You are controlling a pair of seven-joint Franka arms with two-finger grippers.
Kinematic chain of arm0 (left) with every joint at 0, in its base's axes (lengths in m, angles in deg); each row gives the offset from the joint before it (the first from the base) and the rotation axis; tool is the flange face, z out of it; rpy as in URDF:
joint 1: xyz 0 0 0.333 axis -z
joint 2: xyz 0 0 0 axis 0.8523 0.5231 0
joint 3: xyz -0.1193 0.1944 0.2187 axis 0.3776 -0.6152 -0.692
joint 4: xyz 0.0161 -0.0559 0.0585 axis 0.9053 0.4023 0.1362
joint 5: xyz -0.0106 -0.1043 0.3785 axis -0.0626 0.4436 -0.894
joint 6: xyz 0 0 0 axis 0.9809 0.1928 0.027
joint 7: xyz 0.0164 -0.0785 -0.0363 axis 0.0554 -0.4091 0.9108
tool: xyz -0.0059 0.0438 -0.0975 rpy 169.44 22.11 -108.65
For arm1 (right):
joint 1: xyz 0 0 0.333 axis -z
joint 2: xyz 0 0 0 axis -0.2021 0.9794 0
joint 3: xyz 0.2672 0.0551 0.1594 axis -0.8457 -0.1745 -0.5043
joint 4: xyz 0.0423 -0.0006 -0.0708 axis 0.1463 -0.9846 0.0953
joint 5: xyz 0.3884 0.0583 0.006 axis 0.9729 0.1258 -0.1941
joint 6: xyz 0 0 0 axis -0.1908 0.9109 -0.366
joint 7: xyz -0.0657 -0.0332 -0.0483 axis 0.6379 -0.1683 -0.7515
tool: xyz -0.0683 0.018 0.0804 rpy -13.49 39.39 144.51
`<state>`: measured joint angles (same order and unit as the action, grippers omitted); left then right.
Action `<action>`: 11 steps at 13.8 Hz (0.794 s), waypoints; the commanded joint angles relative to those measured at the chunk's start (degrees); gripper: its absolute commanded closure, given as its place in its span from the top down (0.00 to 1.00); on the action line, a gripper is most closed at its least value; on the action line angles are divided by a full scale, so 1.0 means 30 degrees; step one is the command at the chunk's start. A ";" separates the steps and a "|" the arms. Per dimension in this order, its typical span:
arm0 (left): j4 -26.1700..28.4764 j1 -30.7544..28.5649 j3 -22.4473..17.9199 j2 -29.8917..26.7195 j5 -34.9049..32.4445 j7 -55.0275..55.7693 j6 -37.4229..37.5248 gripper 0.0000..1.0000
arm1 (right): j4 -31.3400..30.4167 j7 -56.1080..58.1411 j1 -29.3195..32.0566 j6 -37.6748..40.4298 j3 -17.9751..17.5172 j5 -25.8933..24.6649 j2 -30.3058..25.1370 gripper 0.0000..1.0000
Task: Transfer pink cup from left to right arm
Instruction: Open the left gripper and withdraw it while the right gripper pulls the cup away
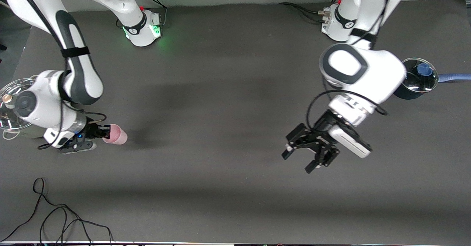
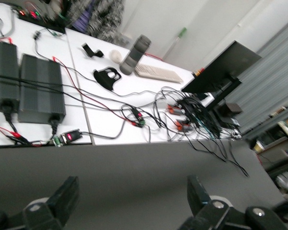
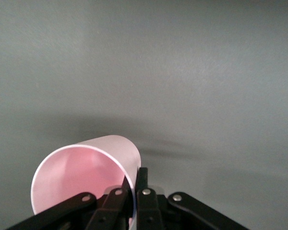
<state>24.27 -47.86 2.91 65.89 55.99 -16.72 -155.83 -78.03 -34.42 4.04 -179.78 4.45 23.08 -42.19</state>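
The pink cup (image 1: 117,135) is held roughly upright in the air, low over the table at the right arm's end. My right gripper (image 1: 104,132) is shut on its rim, one finger inside the mouth and one outside. In the right wrist view the pink cup (image 3: 86,172) shows its open mouth, with the right gripper (image 3: 136,181) pinching the wall. My left gripper (image 1: 308,158) hangs open and empty over the table toward the left arm's end. The left wrist view shows its spread fingertips (image 2: 67,190) with only bare table between them, around the left gripper (image 2: 133,196).
A glass-lidded pot (image 1: 9,108) stands under the right arm's wrist. A dark pot (image 1: 417,82) with a blue thing inside and a blue handle (image 1: 454,77) stands beside the left arm. Loose black cables (image 1: 55,216) lie near the front edge.
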 commanded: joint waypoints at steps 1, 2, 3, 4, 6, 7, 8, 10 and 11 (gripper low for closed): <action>0.1277 -0.2353 0.0237 -0.1517 -0.1229 0.0035 0.4449 1.00 | -0.2280 0.0668 -0.0303 -0.2520 0.0242 -0.0200 -0.0655 0.00; 0.1251 -0.3377 0.0208 -0.1637 -0.2425 0.0355 0.6730 1.00 | -0.2341 0.0728 -0.0274 -0.2700 0.0213 -0.0084 -0.0480 0.00; 0.0874 -0.4432 0.0237 -0.1638 -0.4380 0.1518 0.9276 1.00 | -0.2370 0.0729 -0.0303 -0.2760 0.0213 0.0004 -0.0392 0.00; -0.0116 -0.5312 0.0237 -0.1522 -0.6633 0.2893 1.1738 1.00 | -0.2342 0.0729 -0.0274 -0.2819 0.0213 0.0034 -0.0304 0.00; -0.1934 -0.6255 0.0237 -0.1404 -0.9718 0.5064 1.5990 1.00 | -0.2486 0.0758 -0.0274 -0.3430 0.0213 0.0035 0.0018 0.00; -0.2233 -0.6578 0.0237 -0.1462 -1.1124 0.5829 1.7316 1.00 | -0.2633 0.0787 -0.0274 -0.3870 0.0184 0.0035 0.0136 0.00; -0.2410 -0.6668 0.0208 -0.1694 -1.2733 0.6619 1.8460 1.00 | -0.2634 0.0991 -0.0245 -0.4077 0.0184 0.0035 0.0427 0.00; -0.3168 -0.6698 0.0208 -0.1989 -1.6480 0.8668 2.0571 1.00 | -0.2605 0.1110 -0.0215 -0.4079 0.0184 0.0064 0.0518 0.00; -0.3579 -0.6669 0.0237 -0.1990 -1.8210 0.9374 2.1451 1.00 | -0.2634 0.1081 -0.0215 -0.4021 0.0184 0.0064 0.0518 0.00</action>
<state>15.88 -67.95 3.07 60.67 9.49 5.81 -96.21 -85.49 -32.65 3.78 -190.73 4.49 23.06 -40.55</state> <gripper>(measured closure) 0.000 0.956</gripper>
